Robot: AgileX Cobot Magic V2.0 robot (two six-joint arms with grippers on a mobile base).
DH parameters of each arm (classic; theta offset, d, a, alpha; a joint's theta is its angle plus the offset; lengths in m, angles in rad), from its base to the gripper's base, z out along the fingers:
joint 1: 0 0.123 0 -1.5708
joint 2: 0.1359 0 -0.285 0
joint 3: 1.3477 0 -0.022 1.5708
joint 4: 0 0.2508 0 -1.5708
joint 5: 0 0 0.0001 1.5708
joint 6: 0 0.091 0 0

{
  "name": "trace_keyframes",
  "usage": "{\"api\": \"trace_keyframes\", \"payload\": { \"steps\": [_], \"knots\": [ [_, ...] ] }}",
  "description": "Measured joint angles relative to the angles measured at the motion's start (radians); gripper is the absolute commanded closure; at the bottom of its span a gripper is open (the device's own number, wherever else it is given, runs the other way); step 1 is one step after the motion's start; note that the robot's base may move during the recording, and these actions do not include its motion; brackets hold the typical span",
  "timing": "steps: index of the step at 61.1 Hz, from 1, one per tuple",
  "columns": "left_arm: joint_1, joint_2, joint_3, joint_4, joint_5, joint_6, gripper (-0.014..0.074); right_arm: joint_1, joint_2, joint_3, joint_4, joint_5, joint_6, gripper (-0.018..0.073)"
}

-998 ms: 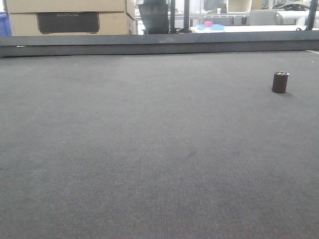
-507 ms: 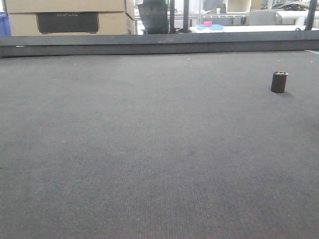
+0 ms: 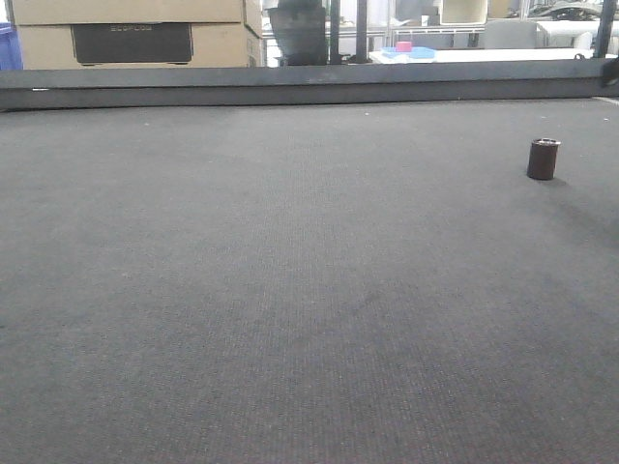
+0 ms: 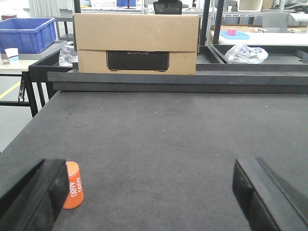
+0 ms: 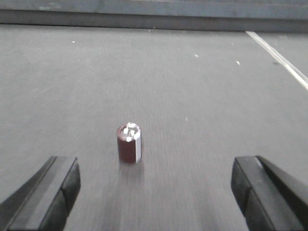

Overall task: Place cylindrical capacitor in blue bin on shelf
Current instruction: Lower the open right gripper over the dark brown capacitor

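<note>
The cylindrical capacitor [image 3: 544, 159], a stubby dark brown cylinder with a silvery top, stands upright on the dark grey mat at the right. In the right wrist view it [image 5: 129, 143] stands a short way ahead of my right gripper [image 5: 154, 192], a little left of the gap's middle. The right jaws are wide open and empty. My left gripper [image 4: 147, 192] is wide open and empty, low over the mat. The steel shelf and its blue bin show at the upper left of the left wrist view.
A small orange cylinder with white digits [image 4: 72, 185] stands beside the left gripper's left finger. A raised dark rail [image 3: 309, 85] borders the mat's far edge. Behind it sit a cardboard box [image 4: 136, 43] and a blue crate [image 4: 27, 34]. A white line [image 5: 279, 60] marks the mat at right.
The capacitor keeps nearly the same place in the front view, with only a slight shift of the view. Neither gripper shows in the earlier frames.
</note>
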Motion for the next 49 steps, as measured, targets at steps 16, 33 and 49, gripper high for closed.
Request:
{"api": "trace_keyframes", "payload": {
  "steps": [16, 33, 49],
  "knots": [
    [0.000, 0.000, 0.000, 0.000, 0.000, 0.000, -0.0003, 0.000, 0.288, -0.219, -0.039, -0.128, 0.047, 0.0021],
    [0.000, 0.000, 0.000, 0.000, 0.000, 0.000, -0.0003, 0.000, 0.493, -0.415, -0.039, -0.130, 0.081, 0.0021],
    [0.000, 0.000, 0.000, 0.000, 0.004, 0.000, -0.0003, 0.000, 0.590, -0.448, -0.039, -0.130, 0.105, 0.0021]
  ]
}}
